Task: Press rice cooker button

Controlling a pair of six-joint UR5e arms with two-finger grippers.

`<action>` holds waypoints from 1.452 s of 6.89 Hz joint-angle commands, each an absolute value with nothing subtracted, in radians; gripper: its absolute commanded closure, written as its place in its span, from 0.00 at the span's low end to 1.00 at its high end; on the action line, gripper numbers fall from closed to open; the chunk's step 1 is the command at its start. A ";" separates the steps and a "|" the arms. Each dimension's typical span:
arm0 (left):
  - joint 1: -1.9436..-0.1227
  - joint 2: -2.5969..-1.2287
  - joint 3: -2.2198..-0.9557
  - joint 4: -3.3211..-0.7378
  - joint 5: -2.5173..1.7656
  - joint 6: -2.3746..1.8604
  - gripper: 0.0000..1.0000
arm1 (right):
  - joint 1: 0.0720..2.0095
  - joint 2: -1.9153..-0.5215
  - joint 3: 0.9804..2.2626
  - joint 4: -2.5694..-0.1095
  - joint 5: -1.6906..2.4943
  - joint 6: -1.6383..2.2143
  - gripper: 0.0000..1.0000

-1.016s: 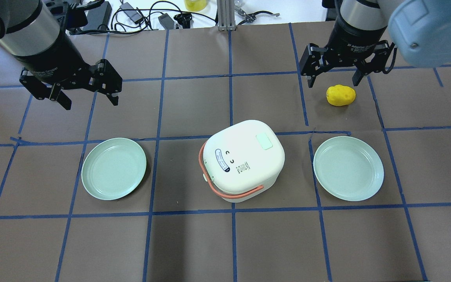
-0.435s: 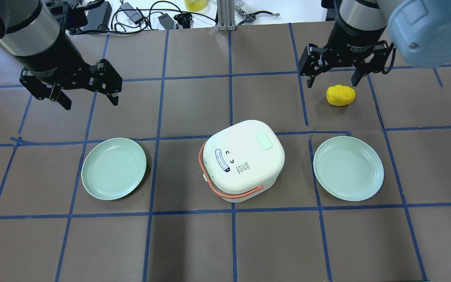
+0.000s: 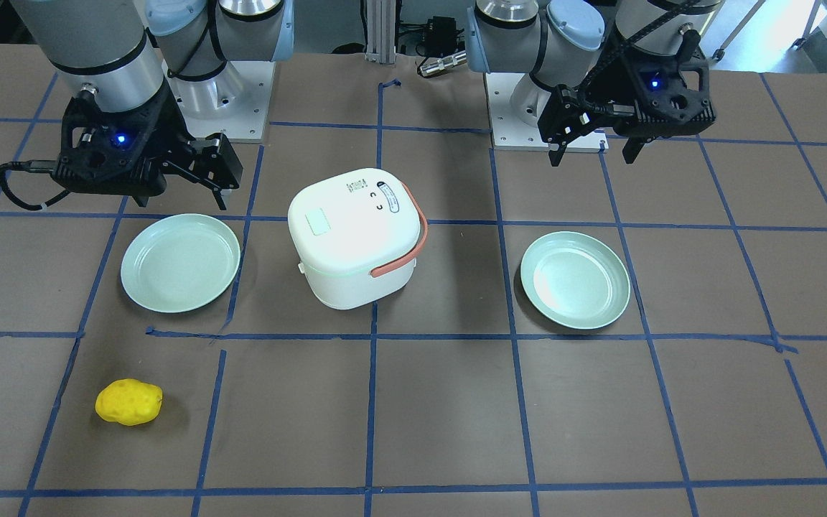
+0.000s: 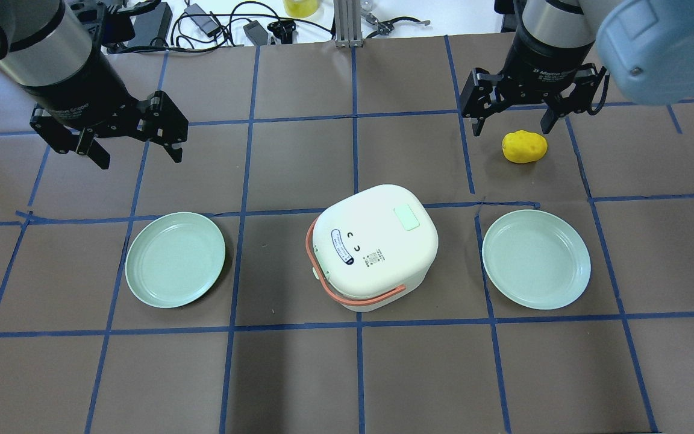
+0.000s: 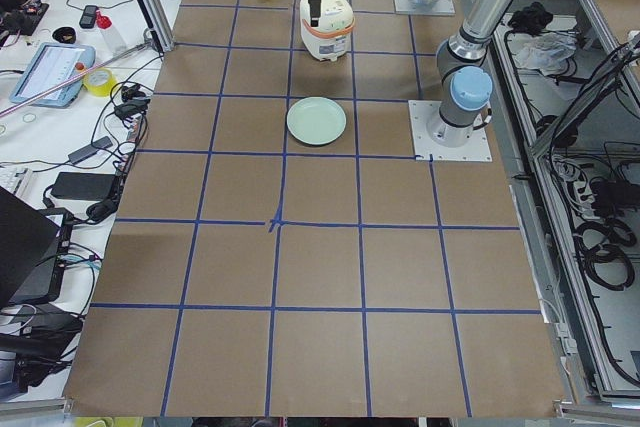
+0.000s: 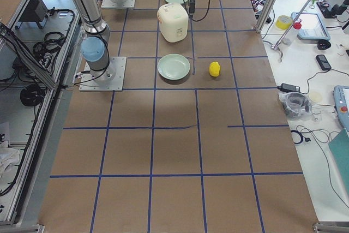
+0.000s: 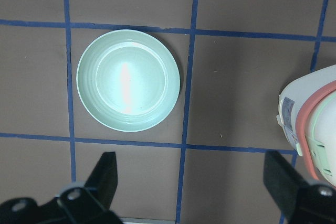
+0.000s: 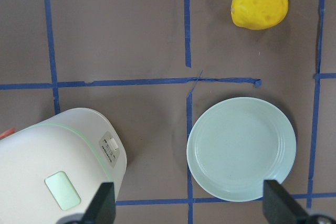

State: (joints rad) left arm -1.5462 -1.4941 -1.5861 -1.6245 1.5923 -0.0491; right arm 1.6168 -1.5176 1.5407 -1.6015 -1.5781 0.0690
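Observation:
The white rice cooker [image 4: 374,247] stands lid-shut at the table's middle, with its coral handle [image 4: 323,283] down around the body and a pale green patch [image 4: 406,218] on the lid. It also shows in the front view [image 3: 356,237]. The right wrist view shows its side panel with a small white button [image 8: 112,144]. My left gripper [image 4: 139,158] hangs open and empty above the table, far-left of the cooker. My right gripper [image 4: 512,128] hangs open and empty far-right of it, off to one side of a yellow potato-like toy [image 4: 524,146].
Two pale green plates lie beside the cooker, one on the left [image 4: 175,259] and one on the right [image 4: 537,259]. Blue tape lines grid the brown table. Cables and adapters [image 4: 214,24] lie past the far edge.

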 commanded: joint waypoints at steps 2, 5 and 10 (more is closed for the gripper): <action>-1.546 -1.494 -1.586 -1.624 1.592 -0.049 0.00 | 1.617 -1.525 1.533 -1.600 -1.577 0.069 0.00; -1.546 -1.494 -1.586 -1.624 1.592 -0.049 0.00 | 1.624 -1.548 1.526 -1.576 -1.501 0.071 0.81; -1.546 -1.494 -1.586 -1.624 1.592 -0.049 0.00 | 1.685 -1.514 1.546 -1.551 -1.468 0.089 1.00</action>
